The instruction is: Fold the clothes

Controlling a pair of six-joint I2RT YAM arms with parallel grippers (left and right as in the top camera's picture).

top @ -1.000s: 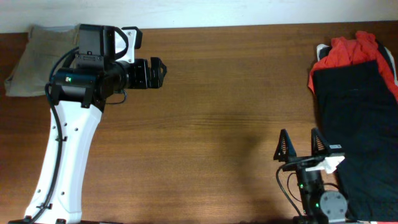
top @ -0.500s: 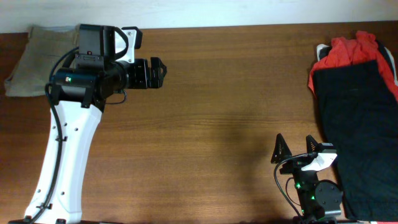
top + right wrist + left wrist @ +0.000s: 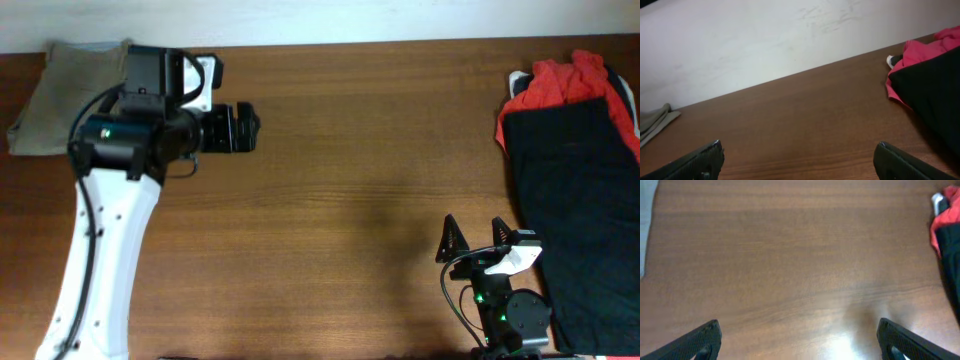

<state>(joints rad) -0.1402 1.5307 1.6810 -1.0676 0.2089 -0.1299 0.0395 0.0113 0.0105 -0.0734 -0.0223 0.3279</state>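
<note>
The khaki shorts (image 3: 70,95) lie folded at the table's far left, partly hidden by my left arm; a sliver shows in the right wrist view (image 3: 655,122). The black garment (image 3: 580,190) lies spread at the right edge, with the red-orange one (image 3: 560,80) bunched at its far end; both show in the right wrist view (image 3: 932,82) (image 3: 930,47) and the left wrist view (image 3: 952,245) (image 3: 947,210). My left gripper (image 3: 250,128) (image 3: 800,340) is open and empty over bare wood. My right gripper (image 3: 475,238) (image 3: 797,157) is open and empty beside the black garment.
The brown wooden table (image 3: 360,170) stretches between the two piles. A white wall (image 3: 765,40) runs behind the table's far edge. A white item (image 3: 518,80) peeks out by the red-orange garment.
My left gripper has drawn back slightly to the left. My right gripper lowered slightly beside the black garment's edge, then held still.
</note>
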